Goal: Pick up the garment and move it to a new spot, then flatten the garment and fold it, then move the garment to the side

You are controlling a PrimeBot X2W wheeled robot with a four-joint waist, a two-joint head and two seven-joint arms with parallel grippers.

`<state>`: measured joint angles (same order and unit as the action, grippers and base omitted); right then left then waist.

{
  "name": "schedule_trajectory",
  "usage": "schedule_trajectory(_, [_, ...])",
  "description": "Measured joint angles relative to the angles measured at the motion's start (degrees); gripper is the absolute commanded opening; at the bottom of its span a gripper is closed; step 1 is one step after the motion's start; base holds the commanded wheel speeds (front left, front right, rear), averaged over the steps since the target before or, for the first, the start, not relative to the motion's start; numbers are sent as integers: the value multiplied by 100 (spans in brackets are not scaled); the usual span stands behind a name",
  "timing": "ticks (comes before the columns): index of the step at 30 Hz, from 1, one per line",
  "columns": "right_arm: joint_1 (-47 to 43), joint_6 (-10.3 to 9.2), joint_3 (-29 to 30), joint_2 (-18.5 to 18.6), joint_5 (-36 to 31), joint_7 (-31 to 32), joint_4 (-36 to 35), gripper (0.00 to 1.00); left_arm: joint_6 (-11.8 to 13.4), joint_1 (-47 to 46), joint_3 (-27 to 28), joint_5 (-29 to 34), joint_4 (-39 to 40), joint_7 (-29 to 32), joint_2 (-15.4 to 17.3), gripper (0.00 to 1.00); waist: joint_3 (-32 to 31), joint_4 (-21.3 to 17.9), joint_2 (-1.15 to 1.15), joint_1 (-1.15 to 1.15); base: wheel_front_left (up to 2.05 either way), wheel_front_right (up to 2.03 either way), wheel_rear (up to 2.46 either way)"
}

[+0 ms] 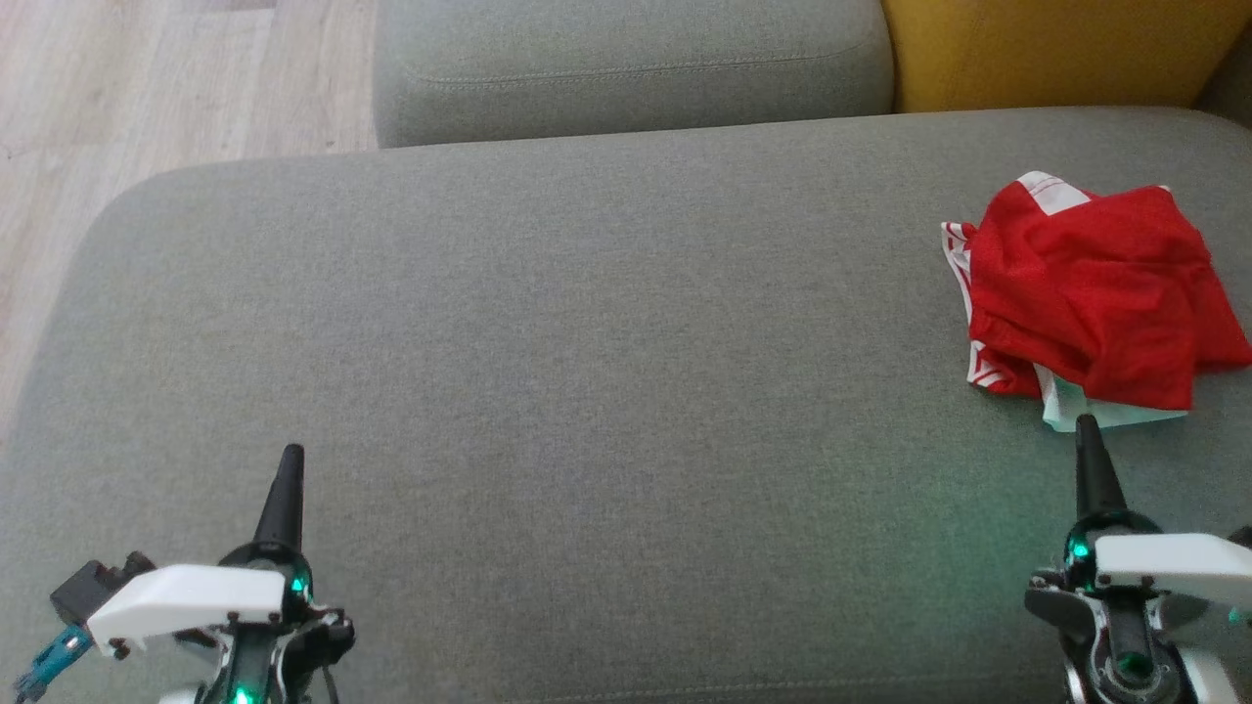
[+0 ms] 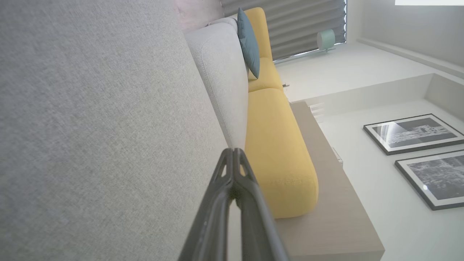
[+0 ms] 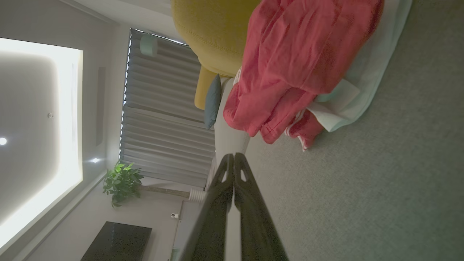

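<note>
Both grippers sit at the near edge of the grey seat cushion [image 1: 587, 342]. Left gripper [image 1: 290, 458] is at the near left corner, fingers pointing toward the far edge, jaws pressed together to a single dark point. Left wrist view confirms this: left gripper [image 2: 233, 154] has its tips meeting with nothing between them, and bare grey fabric runs alongside.

Right gripper [image 1: 1084, 426] is at the near right corner, jaws likewise together and holding nothing. Right wrist view shows the right gripper [image 3: 233, 157] with its tips closed and a strip of bare cushion between them and the cloth.

Garment [image 1: 1095, 293] lies against the right edge of the seat cushion, about midway between the near and far edges. It is a crumpled heap of red cloth with white striped trim on its left side and a pale mint-white layer poking out at the near hem. From the head view the right fingertip comes right up to that pale hem; contact cannot be told there. In the wrist view the garment [image 3: 290, 65] is bunched in loose folds and not flattened.

Beyond the far edge are a grey back cushion [image 1: 626, 68] and, to its right, a yellow cushion [image 1: 1056, 49]. Pale wood floor [image 1: 147, 98] shows past the far left corner.

Background, wrist views: teal pillow [image 2: 248, 43], two framed prints [image 2: 413, 132], potted plant [image 3: 121, 183].
</note>
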<state>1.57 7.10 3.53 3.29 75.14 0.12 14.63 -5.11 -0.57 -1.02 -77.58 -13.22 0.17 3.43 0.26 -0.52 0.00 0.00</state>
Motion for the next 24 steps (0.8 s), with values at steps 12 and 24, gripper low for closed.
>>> schedule_trajectory(12, [54,0,80,3,869,221,49,0,-99,-126,171,-758,-119,183,0,0,-3,25,0,0,0,0,0])
schedule_trajectory(24, [155,0,188,3,1705,408,100,0,-178,-206,278,-1506,-216,403,-1,0,-7,50,0,0,0,0,0])
